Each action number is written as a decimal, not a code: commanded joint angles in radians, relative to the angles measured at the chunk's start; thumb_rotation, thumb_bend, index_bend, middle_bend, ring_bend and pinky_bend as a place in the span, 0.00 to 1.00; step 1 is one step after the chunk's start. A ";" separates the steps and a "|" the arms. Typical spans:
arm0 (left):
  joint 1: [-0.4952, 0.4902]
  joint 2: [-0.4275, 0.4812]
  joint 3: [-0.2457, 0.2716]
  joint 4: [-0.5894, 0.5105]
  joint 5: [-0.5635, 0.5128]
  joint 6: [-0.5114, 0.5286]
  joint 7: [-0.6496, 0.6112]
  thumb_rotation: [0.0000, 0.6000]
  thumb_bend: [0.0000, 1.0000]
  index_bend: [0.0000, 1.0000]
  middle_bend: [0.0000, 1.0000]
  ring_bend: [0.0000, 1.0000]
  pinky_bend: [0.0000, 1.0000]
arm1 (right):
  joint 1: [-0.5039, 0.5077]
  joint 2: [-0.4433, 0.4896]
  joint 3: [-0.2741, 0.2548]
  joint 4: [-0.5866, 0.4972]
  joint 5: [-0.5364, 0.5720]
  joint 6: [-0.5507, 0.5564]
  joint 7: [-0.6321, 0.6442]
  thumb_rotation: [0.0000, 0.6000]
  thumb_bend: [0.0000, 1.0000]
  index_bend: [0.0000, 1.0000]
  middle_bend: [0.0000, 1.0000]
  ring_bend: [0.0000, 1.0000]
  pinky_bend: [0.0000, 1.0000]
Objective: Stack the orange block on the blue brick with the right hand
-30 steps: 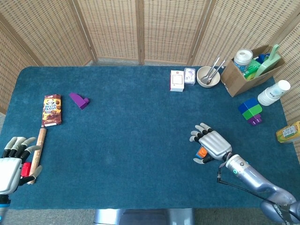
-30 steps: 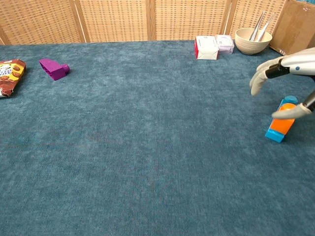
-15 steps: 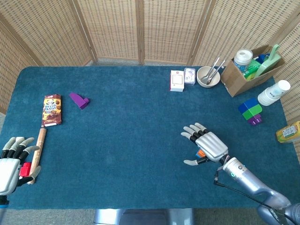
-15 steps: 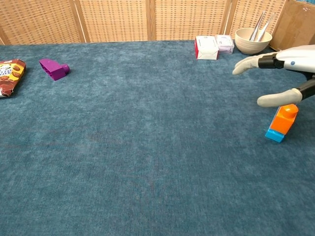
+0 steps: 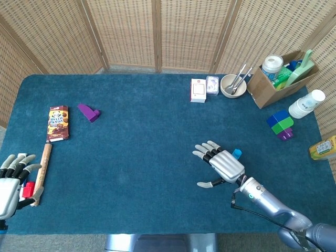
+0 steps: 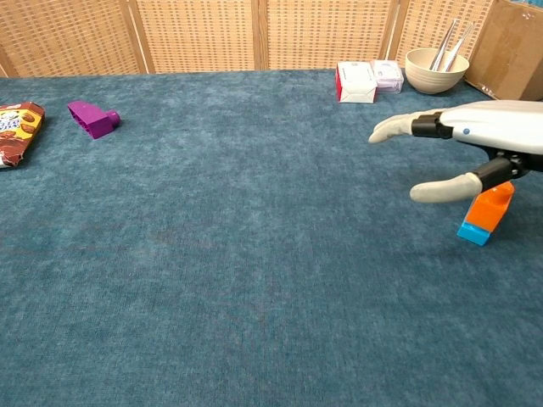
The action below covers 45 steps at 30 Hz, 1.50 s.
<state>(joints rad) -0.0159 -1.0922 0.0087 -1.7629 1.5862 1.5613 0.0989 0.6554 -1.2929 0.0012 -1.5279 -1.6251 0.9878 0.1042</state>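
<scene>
Fingers of right hand [image 6: 458, 144]: spread and stretched out flat, thumb apart below them, holding nothing; in the chest view the hand hovers above the table, just left of the stack.
Orange block [image 6: 489, 205]: sits on top of the blue brick [image 6: 473, 231], tilted a little, at the right side of the table [image 5: 147, 152]; not touched by the hand.
Blue brick in head view: only a small blue corner [image 5: 237, 153] shows beside the right hand [image 5: 223, 165].
Left hand [image 5: 10, 181]: at the near left edge, fingers apart and slightly curled; it rests near a wooden stick [image 5: 42, 170] and a small red thing [image 5: 28, 189], but I cannot tell if it touches them.
Left side: snack packet [image 5: 58, 123] and purple piece [image 5: 88, 112].
Far side: white box [image 5: 198, 90], bowl with utensils [image 5: 233, 85], cardboard box [image 5: 278, 79] with items.
Far right: paper cups [image 5: 306, 104], blue, green and purple blocks [image 5: 281, 125].
</scene>
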 commanded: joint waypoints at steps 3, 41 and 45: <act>0.001 -0.002 0.001 0.003 -0.003 -0.002 -0.001 1.00 0.33 0.29 0.18 0.14 0.07 | 0.007 -0.020 -0.006 0.030 -0.008 -0.004 0.014 0.10 0.15 0.08 0.06 0.00 0.00; 0.004 0.005 0.003 -0.005 -0.002 -0.005 0.009 1.00 0.33 0.29 0.18 0.14 0.07 | -0.008 -0.153 -0.038 0.211 -0.027 0.049 0.075 0.15 0.15 0.08 0.06 0.00 0.00; 0.004 0.005 0.003 -0.005 -0.002 -0.005 0.011 1.00 0.33 0.29 0.18 0.14 0.07 | -0.010 -0.164 -0.040 0.226 -0.026 0.051 0.080 0.16 0.15 0.07 0.06 0.00 0.00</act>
<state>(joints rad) -0.0117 -1.0875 0.0115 -1.7677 1.5845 1.5559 0.1096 0.6456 -1.4553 -0.0385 -1.3034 -1.6512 1.0385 0.1839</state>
